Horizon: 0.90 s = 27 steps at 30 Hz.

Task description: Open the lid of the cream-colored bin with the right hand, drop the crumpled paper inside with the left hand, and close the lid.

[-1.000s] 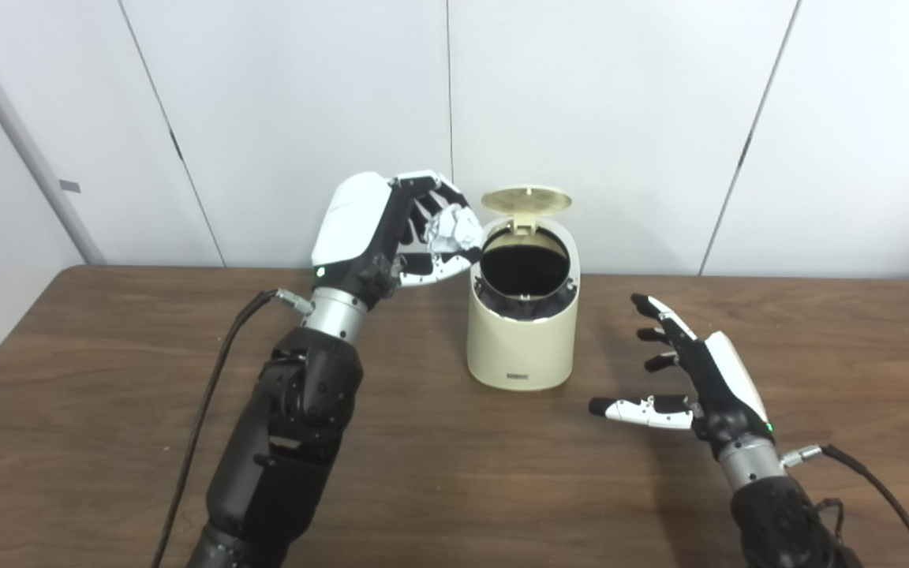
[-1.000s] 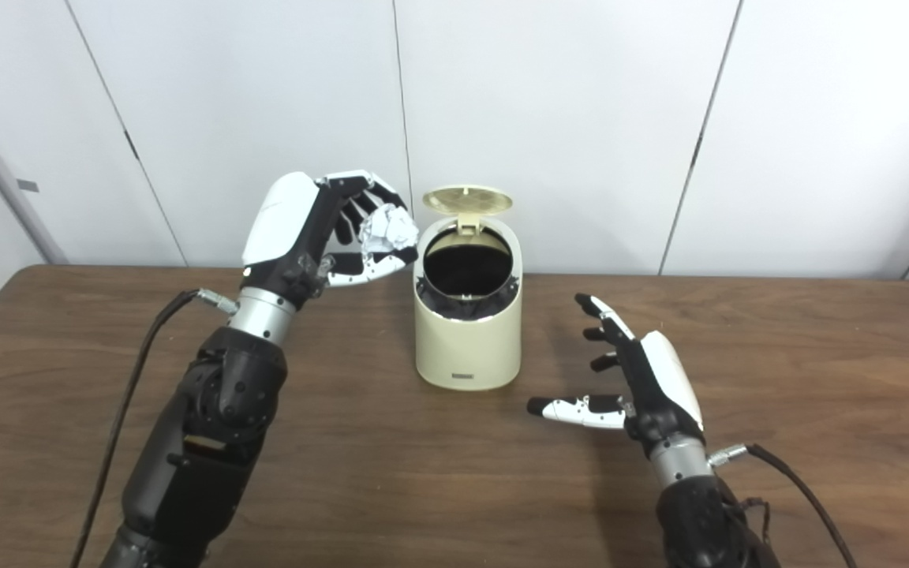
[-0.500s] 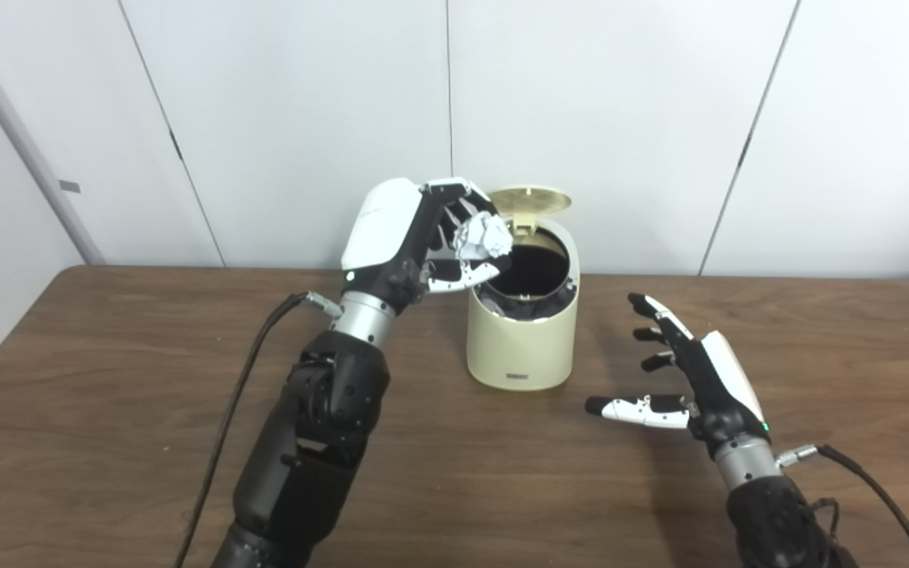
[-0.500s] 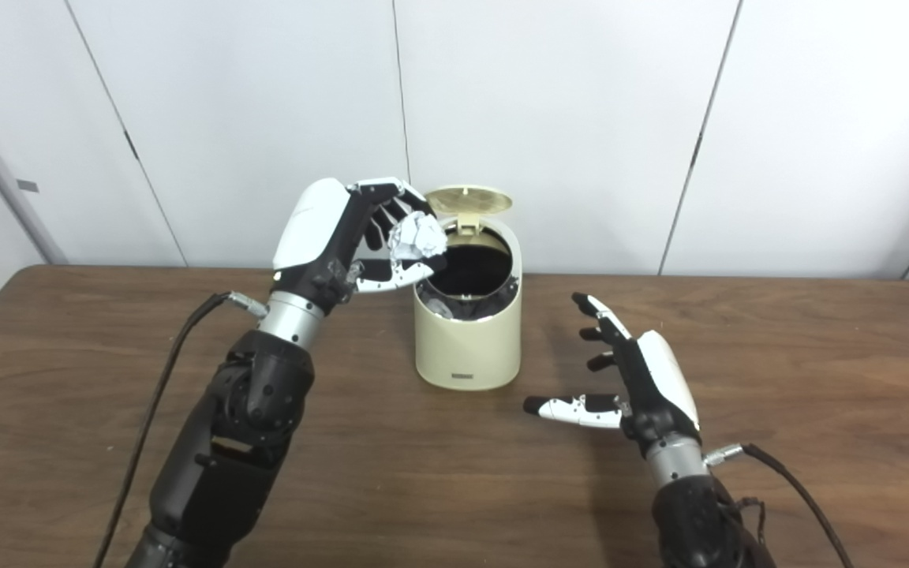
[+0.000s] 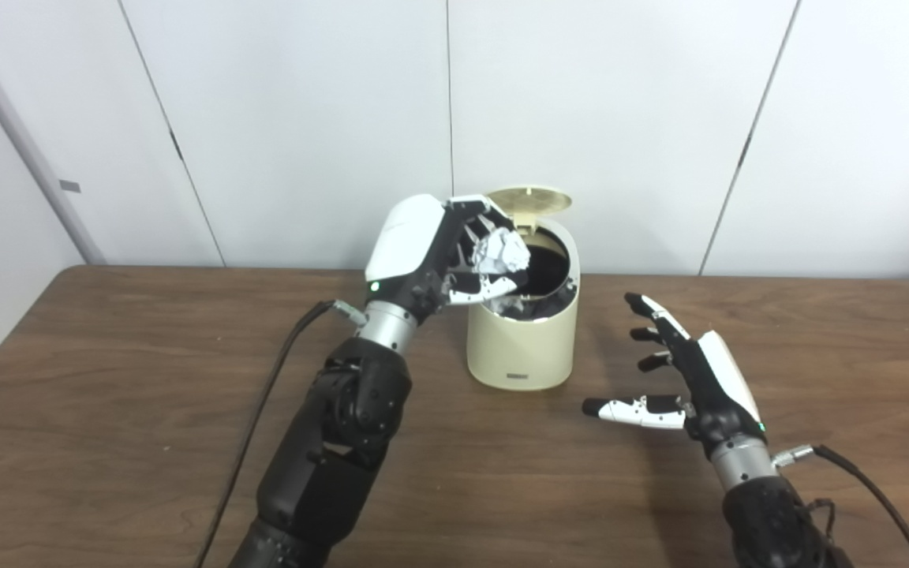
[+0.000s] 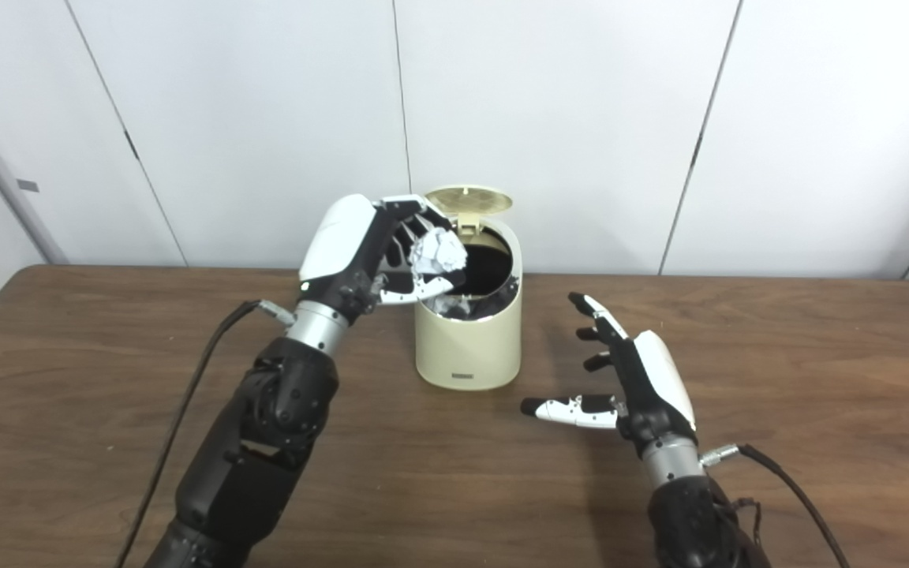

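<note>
A humanoid robot's left hand (image 5: pixel 431 252) is curled around a ball of crumpled paper (image 5: pixel 502 252), its fingers (image 5: pixel 476 211) arching over the top of the wad and its thumb (image 5: pixel 480 290) closing in from below. The hand holds the paper directly above the left side of the open mouth of a cream-colored bin (image 5: pixel 523 341), which stands upright on a dark wooden table (image 5: pixel 107 410) near the white panelled wall (image 5: pixel 660 118). The bin's round lid (image 5: pixel 528 200) is tipped up and back on its hinge at the far rim, its underside facing the cameras, and the dark interior of the bin shows below it.

The right hand (image 5: pixel 695 379) holds nothing. It hovers well above the table to the right of the bin and clear of it, palm turned toward the bin, its fingers (image 5: pixel 652 312) spread and pointing up and away while the thumb (image 5: pixel 628 410) juts out to the left. It does not touch the tabletop. Black cables (image 5: pixel 265 410) trail from both wrists toward the near edge of the table.

The left eye view shows a wider stretch of table and wall to the left of the raised arm; the right eye view (image 6: pixel 439 254) sets the paper wad more clearly over the bin's near-left rim and shows more of the dark liner edge beneath the thumb. Both views agree on the grip and the raised lid.
</note>
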Tool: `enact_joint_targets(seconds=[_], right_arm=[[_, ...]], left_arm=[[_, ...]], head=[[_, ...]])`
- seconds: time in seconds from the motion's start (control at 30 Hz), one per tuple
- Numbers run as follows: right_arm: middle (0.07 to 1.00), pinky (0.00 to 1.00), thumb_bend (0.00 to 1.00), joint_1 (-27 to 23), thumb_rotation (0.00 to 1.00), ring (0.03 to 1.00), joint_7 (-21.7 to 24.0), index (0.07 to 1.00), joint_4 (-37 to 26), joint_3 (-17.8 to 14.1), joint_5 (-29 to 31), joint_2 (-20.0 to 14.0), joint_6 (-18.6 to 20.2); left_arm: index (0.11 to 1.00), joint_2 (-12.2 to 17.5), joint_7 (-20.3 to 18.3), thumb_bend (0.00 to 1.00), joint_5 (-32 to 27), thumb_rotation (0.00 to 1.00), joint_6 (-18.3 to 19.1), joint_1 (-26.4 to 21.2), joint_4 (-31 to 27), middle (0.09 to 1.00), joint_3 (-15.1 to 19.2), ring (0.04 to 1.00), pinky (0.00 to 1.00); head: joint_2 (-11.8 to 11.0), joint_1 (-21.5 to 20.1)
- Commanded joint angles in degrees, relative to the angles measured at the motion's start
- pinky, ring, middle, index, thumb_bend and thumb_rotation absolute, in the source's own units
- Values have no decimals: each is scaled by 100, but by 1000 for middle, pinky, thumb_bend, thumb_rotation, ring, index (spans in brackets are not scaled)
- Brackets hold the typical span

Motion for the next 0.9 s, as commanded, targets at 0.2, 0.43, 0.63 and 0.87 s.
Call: enact_joint_targets(seconds=[0.2,0.43,0.63,0.87], right_arm=[[906,614,795,-107,221,805,-115,896,-242,7,-44,40,-161],[900,603,797,-80,236,798,-137,893,-262,-7,-79,22,-167],[898,594,798,-45,227,791,-133,894,-306,0,-89,39,-133],[897,596,799,-28,227,788,-146,893,-323,-6,-99,61,-106]], left_arm=[[532,53,796,498,334,0,-498,-522,529,488,-158,384,316],[520,54,1231,501,555,0,-618,-681,969,492,-313,394,338],[527,47,1372,500,629,0,-648,-762,1131,485,-405,393,387],[530,42,1463,501,712,0,-588,-860,1279,472,-487,403,433]], head=[[20,-67],[37,-89],[56,-91],[79,-115]])
